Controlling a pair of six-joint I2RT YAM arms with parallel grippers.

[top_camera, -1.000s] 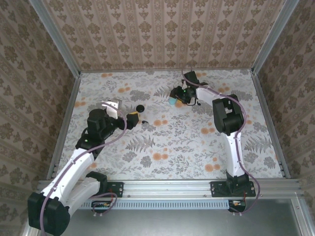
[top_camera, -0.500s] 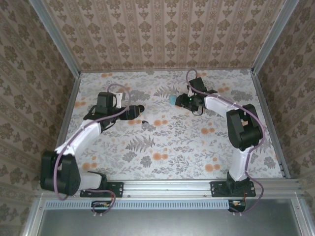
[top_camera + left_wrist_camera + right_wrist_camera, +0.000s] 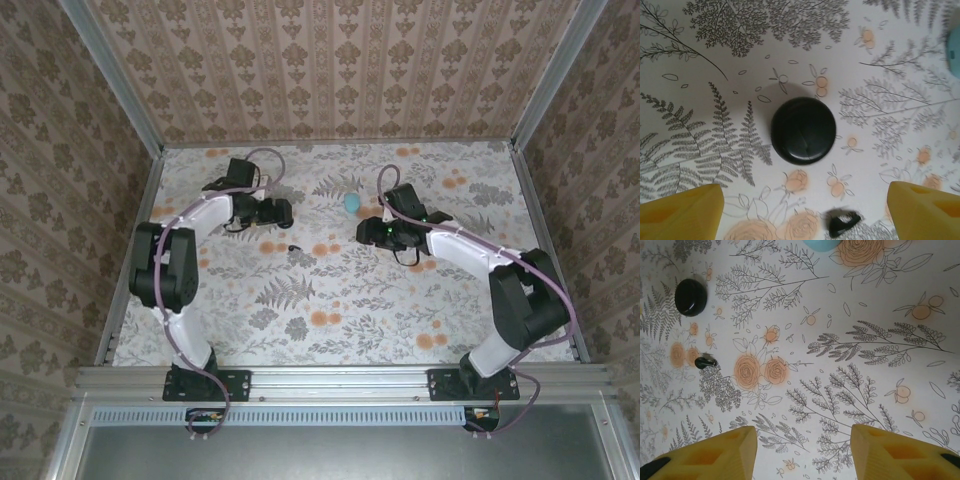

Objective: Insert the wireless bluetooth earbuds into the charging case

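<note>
The teal charging case (image 3: 352,203) lies by itself at the back middle of the table, with its edge showing in the left wrist view (image 3: 955,50) and the right wrist view (image 3: 821,244). One small black earbud (image 3: 292,249) lies on the floral cloth. In the left wrist view that earbud (image 3: 842,222) sits low between my yellow fingers. My left gripper (image 3: 277,212) (image 3: 805,215) is open over the cloth, touching nothing. My right gripper (image 3: 368,232) (image 3: 804,450) is open and empty, nearer than the case, and sees the earbud (image 3: 705,362) off to its left.
A flat black round disc (image 3: 803,130) (image 3: 690,297) lies just beyond the left gripper's fingers. Patterned walls and metal frame rails (image 3: 130,260) close in the table on three sides. Both arms reach across the back half of the cloth.
The left arm swung to the back, its gripper now by the disc and earbud. The right gripper drew back from the case, leaving it on the table.
</note>
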